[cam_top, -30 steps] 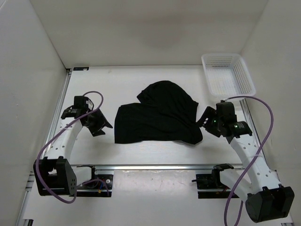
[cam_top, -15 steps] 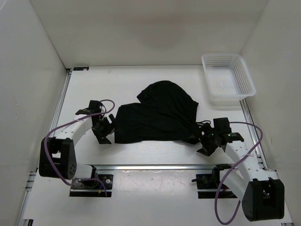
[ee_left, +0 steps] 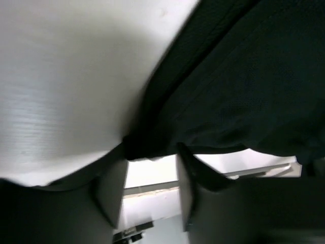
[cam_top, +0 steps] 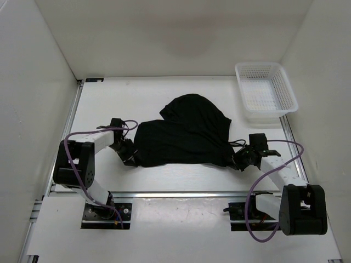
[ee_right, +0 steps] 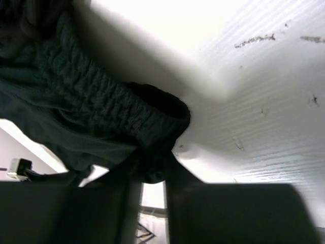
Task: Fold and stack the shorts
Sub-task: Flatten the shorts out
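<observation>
Okay, table [cam_top: 164, 93] white. Shorts [cam_top: 184, 134] lie in middle, black, lumpy, far part humped up. Cloth soft, light and floppy. It sags if you lift one spot, so hold both corners by near edge. Basket [cam_top: 288, 98] sits at far right corner. Right gripper [ee_right: 152, 160] pinches thick waistband tight. Left gripper [ee_left: 151, 152] half closed over hem; can't tell if it grips.

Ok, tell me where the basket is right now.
In the top view, the white basket sits at the table's far right corner, apart from the shorts.
</observation>
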